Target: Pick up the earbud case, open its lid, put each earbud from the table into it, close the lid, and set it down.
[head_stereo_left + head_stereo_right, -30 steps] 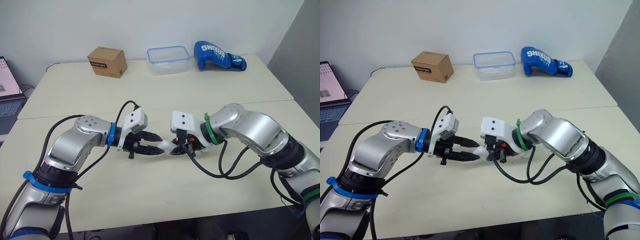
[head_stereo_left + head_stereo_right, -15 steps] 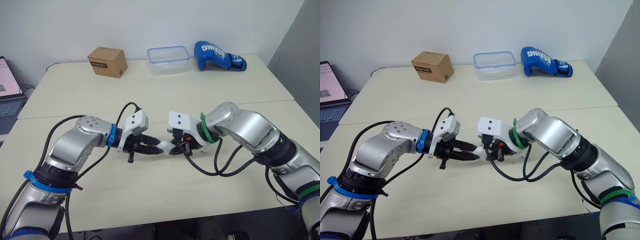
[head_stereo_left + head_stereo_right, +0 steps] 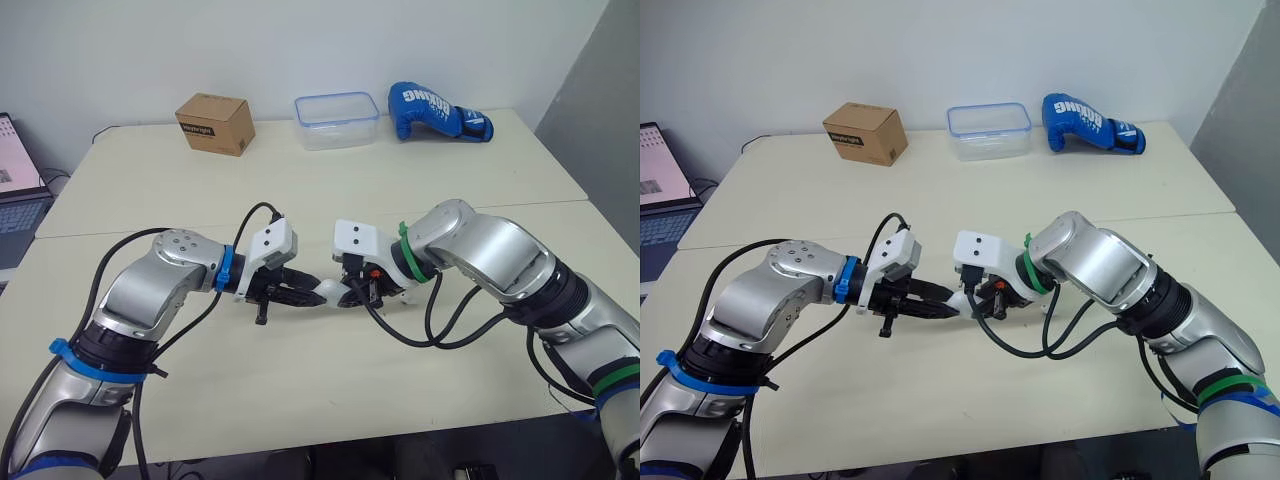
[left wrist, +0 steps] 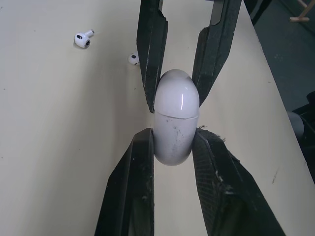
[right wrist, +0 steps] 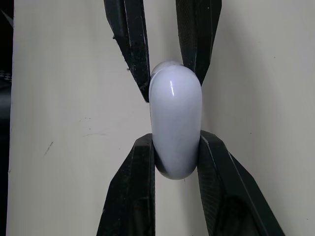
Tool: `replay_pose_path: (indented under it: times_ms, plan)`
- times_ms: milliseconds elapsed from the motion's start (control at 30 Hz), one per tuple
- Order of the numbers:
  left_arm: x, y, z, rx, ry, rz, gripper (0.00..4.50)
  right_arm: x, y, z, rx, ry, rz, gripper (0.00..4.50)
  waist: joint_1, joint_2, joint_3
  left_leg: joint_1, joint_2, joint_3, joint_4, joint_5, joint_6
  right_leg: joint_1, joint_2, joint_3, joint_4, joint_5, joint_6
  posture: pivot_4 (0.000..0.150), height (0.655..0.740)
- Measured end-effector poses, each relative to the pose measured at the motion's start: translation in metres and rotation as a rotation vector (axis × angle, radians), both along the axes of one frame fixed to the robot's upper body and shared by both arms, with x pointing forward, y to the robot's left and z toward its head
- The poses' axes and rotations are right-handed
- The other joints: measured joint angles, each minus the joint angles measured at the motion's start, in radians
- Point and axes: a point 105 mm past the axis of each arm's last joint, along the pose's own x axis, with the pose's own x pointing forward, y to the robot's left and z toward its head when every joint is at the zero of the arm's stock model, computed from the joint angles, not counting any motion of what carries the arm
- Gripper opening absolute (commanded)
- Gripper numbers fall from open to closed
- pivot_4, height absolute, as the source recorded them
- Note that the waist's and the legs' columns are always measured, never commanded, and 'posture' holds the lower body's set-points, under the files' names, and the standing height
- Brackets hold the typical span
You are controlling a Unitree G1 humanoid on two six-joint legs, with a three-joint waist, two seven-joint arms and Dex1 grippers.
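Passing the case from right to left, by the look of it. Pinching case (image 4: pixel 176 123) from both ends just above table (image 3: pixel 330 190), at 6 o'clock from tub (image 3: pixel 336 120): left gripper (image 3: pixel 305 293) clamped on body, right gripper (image 3: pixel 352 292) on what seems the lid end. No gap at seam yet. Earbud (image 4: pixel 82 39) and second earbud (image 4: pixel 133 59) loose on table. Next, probably: keep hold with left, open right and back it away, gently, lest case squirt out.
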Motion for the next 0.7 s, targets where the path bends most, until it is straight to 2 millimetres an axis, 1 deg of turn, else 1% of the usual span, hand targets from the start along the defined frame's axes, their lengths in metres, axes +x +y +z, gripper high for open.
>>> replay_pose_path:
  times_ms: [200,300,367,433,533,600,700]
  plan:
    - [0.0,0.0,0.0,0.004,-0.001,0.002,0.75,0.0,0.001,0.0,-0.004,-0.001,0.007,0.76,0.0,0.0,0.0,0.0,0.0,0.0,0.0,0.0,0.0,0.0,0.0,0.0,0.0,0.0,0.0,0.15,0.7307]
    - [0.0,0.0,-0.001,0.004,0.003,0.002,0.75,0.0,0.002,0.001,-0.002,-0.016,0.017,1.81,0.0,0.0,0.0,0.0,0.0,0.0,0.0,0.0,0.0,0.0,0.0,0.0,0.0,0.0,0.0,0.15,0.7307]
    - [0.0,-0.002,-0.002,0.0,0.008,0.003,0.75,0.0,0.004,0.005,0.003,-0.046,0.035,2.48,0.0,0.0,0.0,0.0,0.0,0.0,0.0,0.0,0.0,0.0,0.0,0.0,0.0,0.0,0.0,0.15,0.7307]
    - [0.0,-0.002,-0.004,-0.007,0.009,0.012,0.75,0.0,0.003,0.007,0.003,-0.062,0.045,2.48,0.0,0.0,0.0,0.0,0.0,0.0,0.0,0.0,0.0,0.0,0.0,0.0,0.0,0.0,0.0,0.15,0.7307]
    - [0.0,0.002,-0.008,-0.028,0.015,0.036,0.75,0.002,-0.005,0.01,0.006,-0.072,0.041,2.48,0.0,0.0,0.0,0.0,0.0,0.0,0.0,0.0,0.0,0.0,0.0,0.0,0.0,0.0,0.0,0.15,0.7307]
    - [0.0,0.006,-0.01,-0.051,0.009,0.061,0.75,0.001,-0.012,0.014,0.025,-0.08,0.039,2.48,0.001,0.0,0.0,0.0,0.0,0.0,0.0,0.0,0.0,0.0,0.0,0.0,0.0,0.0,0.0,0.15,0.7307]
    - [0.001,0.012,-0.011,-0.089,-0.019,0.093,0.75,-0.003,-0.024,0.013,0.066,-0.073,0.031,2.48,0.003,0.0,0.0,0.0,0.0,0.0,0.0,0.0,0.0,0.0,-0.001,0.0,-0.001,0.0,0.0,0.15,0.7307]
